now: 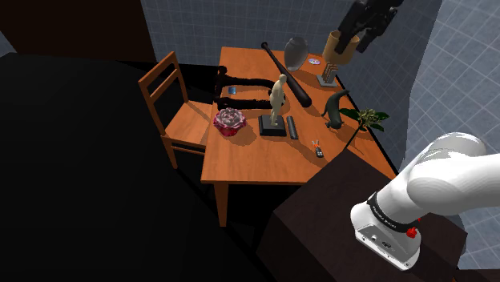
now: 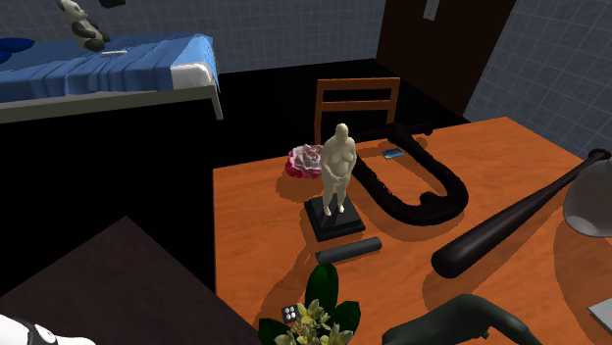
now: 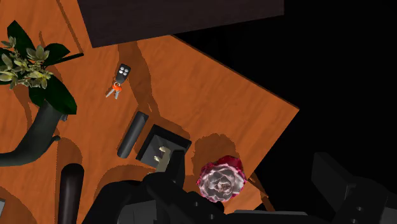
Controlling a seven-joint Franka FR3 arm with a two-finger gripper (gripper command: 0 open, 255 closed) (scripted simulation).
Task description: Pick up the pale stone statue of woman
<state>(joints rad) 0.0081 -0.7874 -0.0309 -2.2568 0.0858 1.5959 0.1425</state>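
On the orange-brown wooden worktop [image 1: 248,160], near its middle, the pale stone-coloured statue of a standing woman [image 2: 338,167] stands upright on a black square base [image 2: 333,223]. A pink rose-shaped ornament [image 2: 306,160] lies just beside it, on the side toward the brown wooden chair [image 2: 355,98]. A short dark cylinder [image 2: 347,250] lies near the base on the other side, and a long black baseball bat [image 2: 520,221] lies further off. In the shoulder view the all-black gripper [image 1: 352,40] hangs high above the worktop's far end (well apart from the statue). In the wrist view its two fingers [image 3: 340,181] stand wide apart, holding nothing.
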